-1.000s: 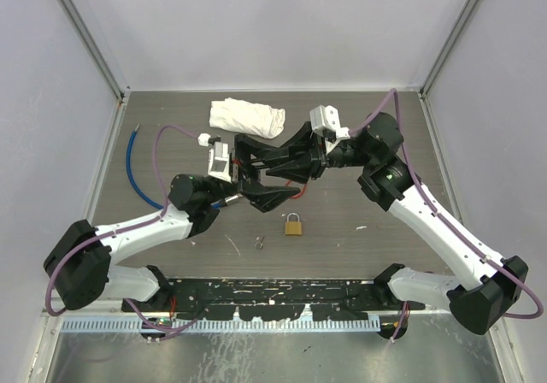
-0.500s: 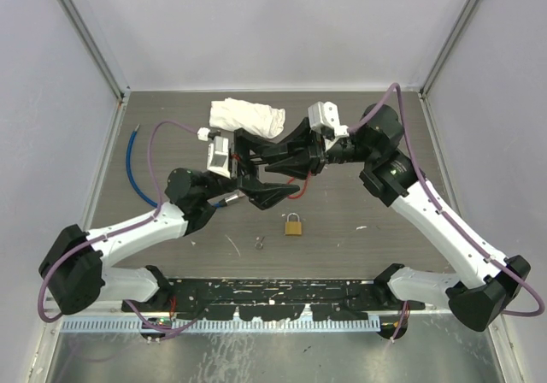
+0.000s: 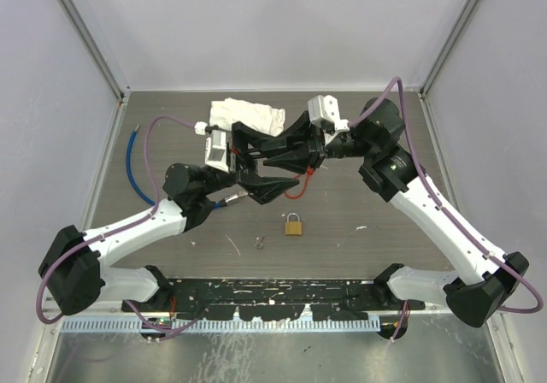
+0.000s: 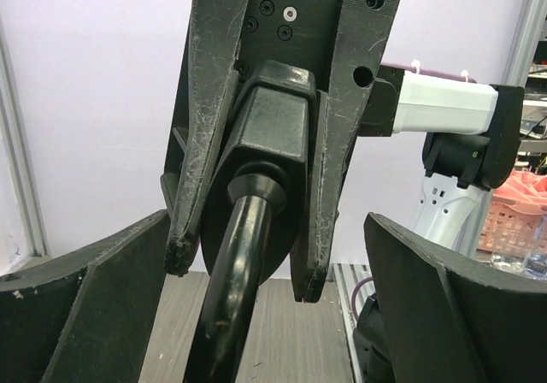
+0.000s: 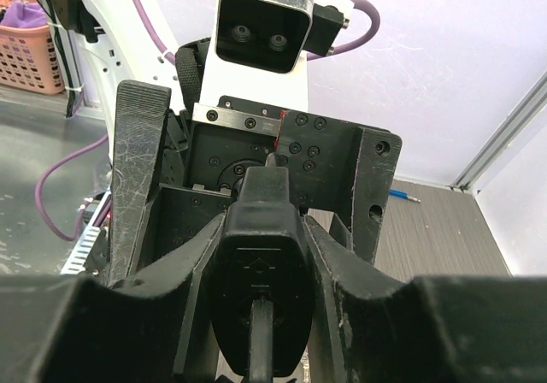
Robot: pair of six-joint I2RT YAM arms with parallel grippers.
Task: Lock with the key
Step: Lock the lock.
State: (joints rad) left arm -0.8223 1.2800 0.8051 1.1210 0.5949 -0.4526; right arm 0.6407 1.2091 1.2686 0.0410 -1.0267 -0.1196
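My right gripper point(image 3: 272, 150) is shut on a black lock body point(image 5: 260, 272), held in the air over the middle of the table. A black rod point(image 4: 231, 297) sticks out of the body toward my left wrist. My left gripper point(image 3: 267, 173) is open; its fingers point(image 4: 85, 289) stand wide apart on either side of the lock body and do not touch it. A red loop point(image 3: 296, 191) lies on the table below the two grippers. A brass padlock point(image 3: 293, 224) lies on the table in front of them. A small key-like metal piece point(image 3: 261, 244) lies to its left.
A crumpled white cloth point(image 3: 248, 114) lies at the back of the table. A blue cable point(image 3: 131, 165) lies along the left side. Grey walls close in the table on three sides.
Both grippers, still facing each other, have risen and shifted toward the back of the table. The padlock and the small metal piece have not moved.
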